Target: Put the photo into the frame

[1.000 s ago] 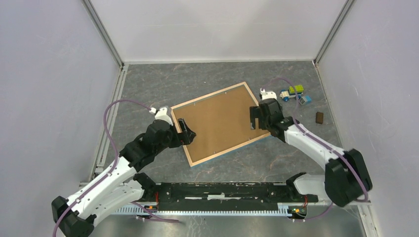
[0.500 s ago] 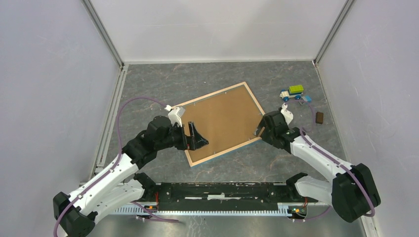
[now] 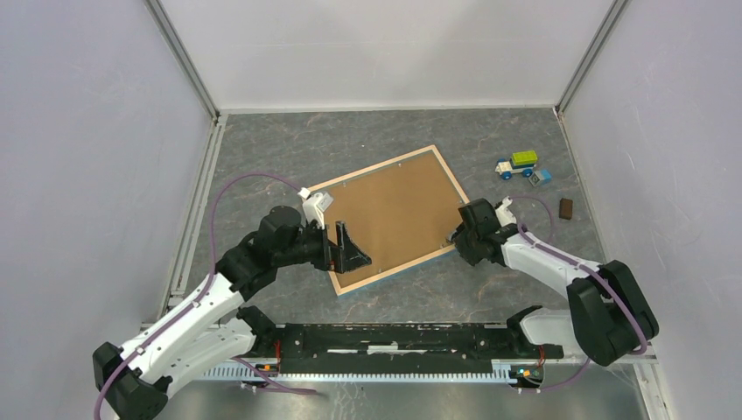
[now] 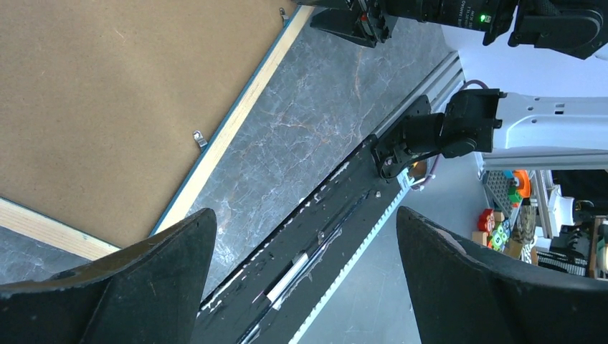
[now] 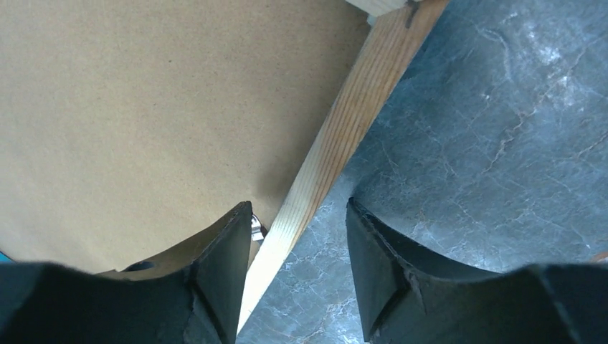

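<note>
The frame (image 3: 346, 282) lies face down mid-table, its light wood rim up and a thin blue edge showing. A brown hardboard backing (image 3: 394, 210) fills it. The photo is not in view. My left gripper (image 3: 350, 249) is open and empty over the frame's near-left corner. In the left wrist view the rim (image 4: 236, 118) and a metal clip (image 4: 199, 137) lie ahead of the gripper (image 4: 305, 279). My right gripper (image 3: 457, 232) is open at the frame's near edge, by the right corner. Its jaws straddle the wood rim (image 5: 344, 129), with a clip (image 5: 256, 228) beside the left finger.
A toy truck (image 3: 518, 164), a small blue block (image 3: 542, 176) and a small brown block (image 3: 566, 207) sit at the right back. White walls enclose the table. The black arm rail (image 3: 394, 337) runs along the near edge.
My left gripper has swung right and turned over the frame's near-left corner. My right gripper has come down to the frame's near edge towards me. The frame has not moved.
</note>
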`<state>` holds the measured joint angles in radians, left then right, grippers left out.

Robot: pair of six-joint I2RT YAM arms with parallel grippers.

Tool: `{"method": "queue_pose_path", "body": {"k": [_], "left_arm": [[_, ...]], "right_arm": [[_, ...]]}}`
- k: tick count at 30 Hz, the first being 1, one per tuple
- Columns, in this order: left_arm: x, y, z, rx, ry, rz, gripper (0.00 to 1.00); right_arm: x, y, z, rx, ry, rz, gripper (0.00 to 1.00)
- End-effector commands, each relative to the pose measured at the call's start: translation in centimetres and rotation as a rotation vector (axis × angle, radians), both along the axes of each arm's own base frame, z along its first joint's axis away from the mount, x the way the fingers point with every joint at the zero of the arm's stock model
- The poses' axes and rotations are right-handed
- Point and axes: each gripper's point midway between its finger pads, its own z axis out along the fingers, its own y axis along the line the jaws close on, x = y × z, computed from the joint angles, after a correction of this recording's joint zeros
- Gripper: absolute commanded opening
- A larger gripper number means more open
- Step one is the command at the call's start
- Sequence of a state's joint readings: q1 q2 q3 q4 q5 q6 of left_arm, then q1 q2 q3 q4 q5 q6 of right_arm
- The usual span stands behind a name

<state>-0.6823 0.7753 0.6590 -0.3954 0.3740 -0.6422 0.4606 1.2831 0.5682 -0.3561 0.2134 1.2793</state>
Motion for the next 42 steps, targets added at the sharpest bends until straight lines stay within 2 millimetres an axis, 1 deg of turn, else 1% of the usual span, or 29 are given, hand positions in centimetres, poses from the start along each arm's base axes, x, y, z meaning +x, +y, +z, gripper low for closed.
{"method": "queue_pose_path", "body": {"k": [1,3,4,7,9,11,13,15,16,17,19,22,25,29,34,38,42], "left_arm": [[0.1,-0.3,0.0,0.017,-0.052,-0.048,1.0],[0.2,-0.5,-0.5,0.029,-0.043,-0.043,1.0],[0.2,-0.7,-0.6,0.029,-0.04,-0.044,1.0],[0.3,-1.2,-1.7,0.082,-0.039,-0.028,1.0],[0.7,-0.8,-3.0,0.161,-0.049,0.002,1.0],[1.0,-0.4,-4.0,0.228,-0.056,0.025,1.0],[1.1,-0.4,-4.6,0.274,-0.07,0.036,1.0],[1.1,-0.8,-5.3,0.315,-0.078,0.037,0.98],[0.8,-1.2,-5.4,0.323,-0.07,0.022,0.96],[1.1,-1.5,-5.8,0.351,-0.071,0.03,0.94],[1.0,-2.4,-6.2,0.389,-0.082,0.025,0.92],[0.5,-4.2,-6.9,0.466,-0.142,0.001,0.92],[0.4,-5.9,-7.4,0.534,-0.199,-0.036,0.92],[0.2,-7.7,-7.2,0.634,-0.337,-0.079,0.92],[-0.3,-8.5,-7.2,0.795,-0.493,-0.129,0.93],[-0.4,-8.8,-7.3,0.905,-0.569,-0.142,0.93],[-0.7,-9.7,-7.9,0.997,-0.649,-0.143,0.95]], "right_arm": [[-2.5,-1.3,-2.3,-0.028,0.132,-0.091,0.55],[-2.8,-1.5,-2.5,-0.032,0.144,-0.109,0.52],[-2.8,-1.4,-2.5,-0.03,0.146,-0.114,0.49],[-3.0,-1.5,-2.4,-0.023,0.155,-0.132,0.31],[-2.8,-1.2,-2.0,-0.003,0.144,-0.14,0.2],[-2.5,-0.9,-1.6,0.024,0.126,-0.15,0.12],[-2.3,-0.5,-1.1,0.057,0.105,-0.157,0.0],[-1.9,-0.1,-0.4,0.09,0.072,-0.155,0.0],[-1.6,0.2,0.0,0.108,0.058,-0.153,0.0],[-1.5,0.3,0.4,0.121,0.05,-0.155,0.0],[-1.4,0.7,1.1,0.147,0.041,-0.158,0.0],[-1.3,1.0,2.5,0.171,0.032,-0.162,0.0],[-1.4,0.9,3.3,0.177,0.035,-0.184,0.0],[-0.8,1.2,4.9,0.205,-0.001,-0.185,0.0],[-0.2,1.2,7.4,0.239,-0.053,-0.21,0.0],[0.5,1.5,9.1,0.275,-0.103,-0.21,0.0],[0.7,1.6,9.9,0.296,-0.124,-0.214,0.0]]}}
